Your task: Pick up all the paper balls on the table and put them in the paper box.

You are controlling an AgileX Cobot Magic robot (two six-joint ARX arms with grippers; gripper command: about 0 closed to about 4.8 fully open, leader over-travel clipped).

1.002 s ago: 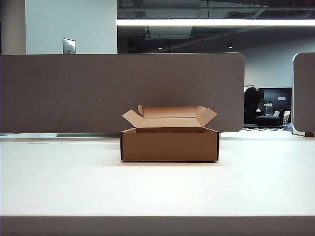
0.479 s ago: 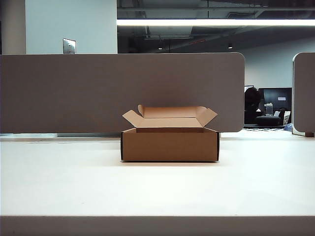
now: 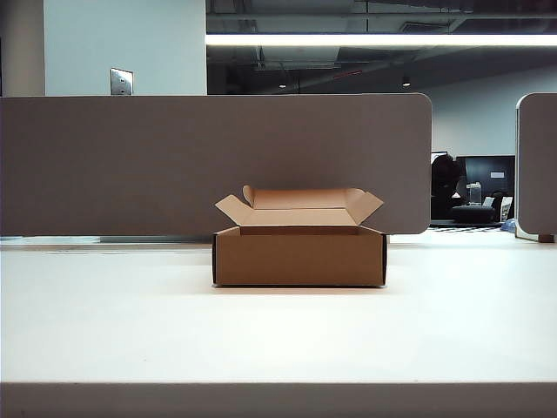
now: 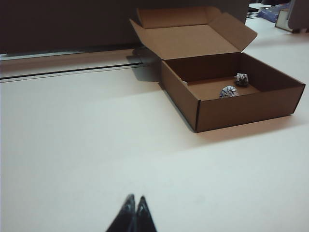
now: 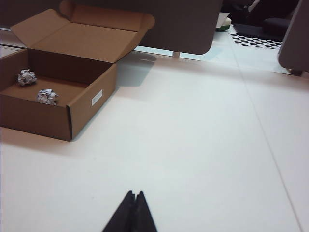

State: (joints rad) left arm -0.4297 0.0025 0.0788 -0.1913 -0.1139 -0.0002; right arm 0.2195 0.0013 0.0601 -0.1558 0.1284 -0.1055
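My left tool [image 4: 134, 212] and right tool [image 5: 133, 210] closed, empty, above the table [image 3: 278, 331], three balls [image 4: 228, 91] in the box [image 3: 299, 254]

Left end effector [image 4: 134, 205] and right end effector [image 5: 133, 200]: slim, glossy black, tapering finger pairs.

A wide grey-brown divider panel [image 3: 218, 161] with a rounded upper corner stands across the back of the worktop, and a second panel [image 3: 537, 165] rises at the right edge. Behind them a pale wall [image 3: 126, 43] carries a small metal plate [image 3: 122, 82]. A long fluorescent strip [image 3: 381, 40] glows under a dark, open ceiling. Through the gap sit dark office furniture and a monitor [image 3: 486, 178], with a checkered sheet on the white tabletop beyond.
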